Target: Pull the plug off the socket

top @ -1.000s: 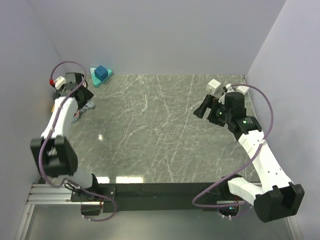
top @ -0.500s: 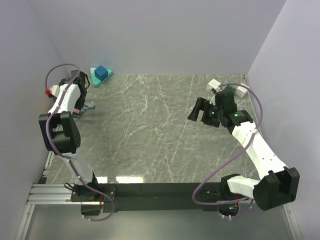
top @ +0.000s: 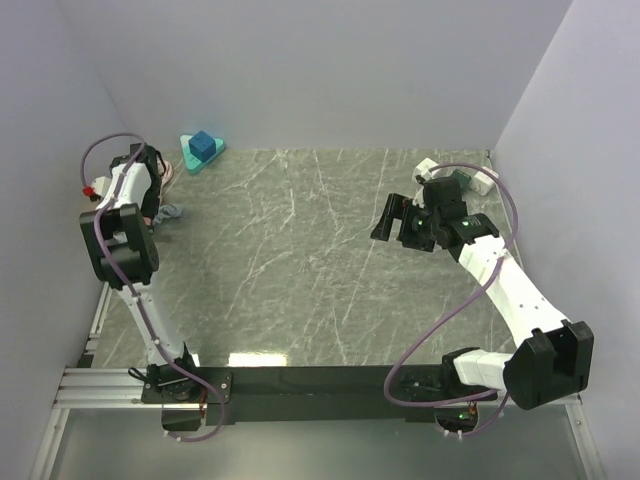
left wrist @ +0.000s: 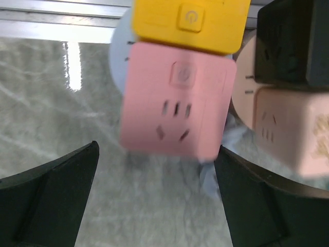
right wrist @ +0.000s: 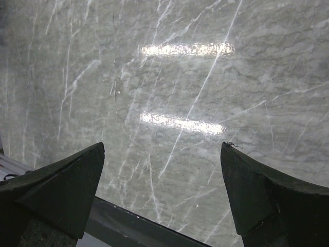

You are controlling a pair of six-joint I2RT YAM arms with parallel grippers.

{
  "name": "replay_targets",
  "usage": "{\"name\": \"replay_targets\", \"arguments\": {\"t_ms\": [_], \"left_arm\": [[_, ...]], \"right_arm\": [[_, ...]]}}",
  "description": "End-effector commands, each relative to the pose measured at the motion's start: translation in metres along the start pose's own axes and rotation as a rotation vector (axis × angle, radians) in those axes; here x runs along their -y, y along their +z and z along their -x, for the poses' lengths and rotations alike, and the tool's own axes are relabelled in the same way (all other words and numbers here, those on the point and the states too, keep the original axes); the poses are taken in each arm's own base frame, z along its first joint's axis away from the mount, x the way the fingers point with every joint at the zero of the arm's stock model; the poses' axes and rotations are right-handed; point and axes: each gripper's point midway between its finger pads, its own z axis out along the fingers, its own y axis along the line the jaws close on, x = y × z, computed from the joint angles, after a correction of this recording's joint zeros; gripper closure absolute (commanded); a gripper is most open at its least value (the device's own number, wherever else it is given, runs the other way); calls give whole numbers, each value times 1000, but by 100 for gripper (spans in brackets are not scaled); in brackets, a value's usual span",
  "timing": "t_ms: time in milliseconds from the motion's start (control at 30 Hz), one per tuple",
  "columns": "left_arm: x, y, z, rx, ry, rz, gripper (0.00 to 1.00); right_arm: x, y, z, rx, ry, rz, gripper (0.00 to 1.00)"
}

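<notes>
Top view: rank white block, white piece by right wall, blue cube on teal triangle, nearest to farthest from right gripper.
From right gripper:
1. white block, just behind.
2. white piece, right wall.
3. blue cube, back left.

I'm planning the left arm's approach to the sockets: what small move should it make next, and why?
Probably ease the left gripper forward a little toward the pink socket cube. Its jaws stand open and empty, and the cube lies centred between them but seemingly just beyond the fingertips, with a yellow cube right above it in the wrist view. Closing now would likely grasp nothing.
</notes>
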Motion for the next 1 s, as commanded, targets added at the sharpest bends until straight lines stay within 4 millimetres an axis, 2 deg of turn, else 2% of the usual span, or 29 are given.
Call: {"name": "replay_targets", "arguments": {"t_ms": [0, 100, 267, 333, 367, 400, 533, 567, 700, 800, 867, 900, 933, 967], "left_arm": [[6, 11, 4, 6, 48, 26, 1], [11, 13, 6, 6, 37, 16, 1], [19, 3, 28, 50, 5, -32, 1], [11, 14, 31, 31, 32, 13, 1], [15, 12, 37, 32, 37, 13, 1], [12, 19, 35, 36, 66, 42, 1], [7, 22, 42, 68, 103, 51, 0], [-1, 29, 38, 61, 128, 64, 1], [-7, 40, 31, 22, 166, 67, 8], [-10, 46, 20, -13, 210, 68, 16], [-12, 47, 10, -50, 237, 46, 33], [-10, 41, 9, -58, 242, 24, 48], [-11, 36, 7, -63, 252, 11, 54], [-20, 35, 0, -71, 284, 16, 61]], "right_arm": [[-16, -8, 18, 58, -35, 44, 0], [-15, -6, 19, 64, -38, 38, 0], [-16, 0, 19, 50, -34, 43, 0], [-18, 1, 20, 48, -30, 49, 0], [-18, 2, 20, 45, -31, 51, 0], [-19, 2, 19, 44, -32, 55, 0], [-18, 4, 17, 41, -33, 59, 0], [-18, 4, 17, 40, -34, 60, 0], [-17, 3, 15, 35, -33, 60, 0], [-16, 3, 12, 33, -33, 58, 0], [-16, 1, 12, 37, -32, 60, 0], [-16, 1, 11, 36, -35, 61, 0], [-16, 0, 12, 39, -34, 58, 0], [-16, 0, 13, 41, -33, 57, 0]]}}
